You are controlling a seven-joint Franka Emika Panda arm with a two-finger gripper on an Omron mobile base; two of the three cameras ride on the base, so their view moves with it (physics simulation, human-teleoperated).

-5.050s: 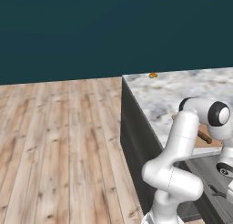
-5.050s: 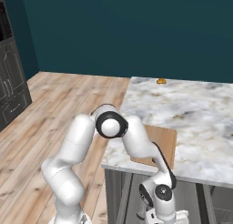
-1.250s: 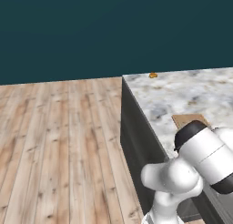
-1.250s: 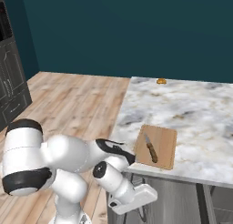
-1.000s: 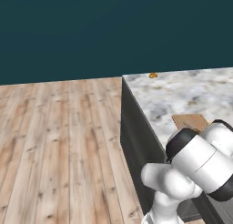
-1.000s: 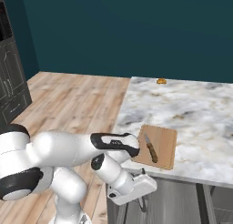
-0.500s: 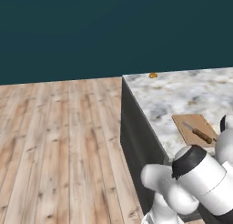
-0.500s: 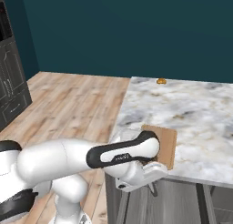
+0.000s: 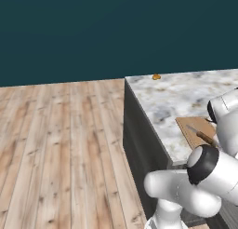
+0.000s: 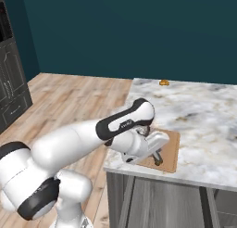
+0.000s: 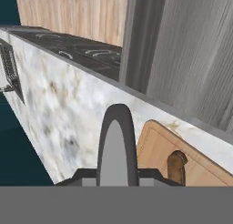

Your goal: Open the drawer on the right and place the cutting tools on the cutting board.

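The cutting board (image 9: 199, 129) lies on the marble counter (image 9: 163, 98), close to its front edge. One cutting tool is on the board already: a knife (image 9: 203, 137) with a brown handle. So at least one tool looks done.

The gripper (image 11: 117, 175) is right over the board, at the side of the board that is closest to the counter's front edge. Its two tips are squeezed close together on a thin grey thing (image 11: 117, 141) with a round top. It looks like the blade of another cutting tool, but I can't say what kind. It sits just beside the knife's handle, and it seems to be above the board, not on the wood yet.

So I think this is the putting-down part for a second tool. What is left is to set it down on the board and let go.

The drawer should be under the counter, below the board. I can't tell if it is open, or if more tools are inside

A small orange thing (image 9: 156, 77) sits far from the board, at the back of the counter
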